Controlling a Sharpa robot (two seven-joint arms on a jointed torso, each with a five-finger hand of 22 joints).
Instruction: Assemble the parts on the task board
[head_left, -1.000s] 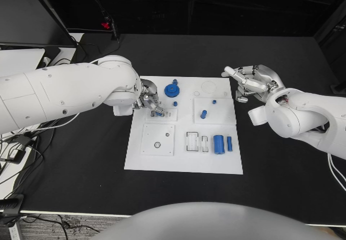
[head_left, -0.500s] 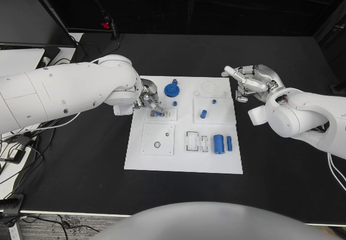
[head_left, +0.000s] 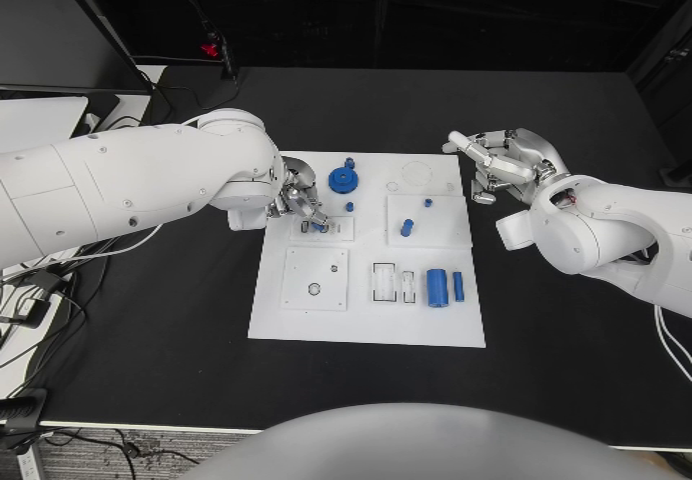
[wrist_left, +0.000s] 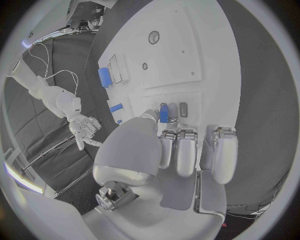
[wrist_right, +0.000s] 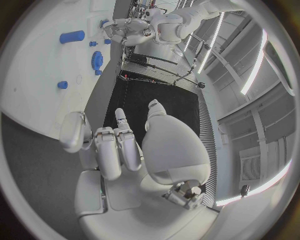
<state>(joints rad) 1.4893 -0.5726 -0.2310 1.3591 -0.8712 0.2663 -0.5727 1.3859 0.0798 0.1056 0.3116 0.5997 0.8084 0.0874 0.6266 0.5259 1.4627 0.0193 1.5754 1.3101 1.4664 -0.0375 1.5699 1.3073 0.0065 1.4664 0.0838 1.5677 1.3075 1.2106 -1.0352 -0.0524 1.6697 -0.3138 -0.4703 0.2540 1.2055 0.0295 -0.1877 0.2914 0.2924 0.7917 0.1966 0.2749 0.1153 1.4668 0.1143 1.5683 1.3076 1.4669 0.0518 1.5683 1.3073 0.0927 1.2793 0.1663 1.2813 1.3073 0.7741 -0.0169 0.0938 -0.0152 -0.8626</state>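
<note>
On the black table (head_left: 173, 330) lies the flat white rectangular task board (head_left: 368, 325), the landmark for all else. On its near half, toward its right edge, a large blue cylinder (head_left: 437, 288) lies flat with a thinner blue rod (head_left: 459, 287) just beside it. Nearer the board's middle, on a raised white square, sit a short blue peg (head_left: 407, 228) and a smaller blue stud (head_left: 427, 204). At the board's left edge the left hand (head_left: 296, 203) reaches down over a small white block, its fingertips pinching a small blue part (wrist_left: 164, 113) at that block. Farther back stands a blue toothed gear (head_left: 343, 180). Off the board's far right corner, the right hand (head_left: 498, 165) hovers above the table, fingers loosely curled and holding nothing.
</note>
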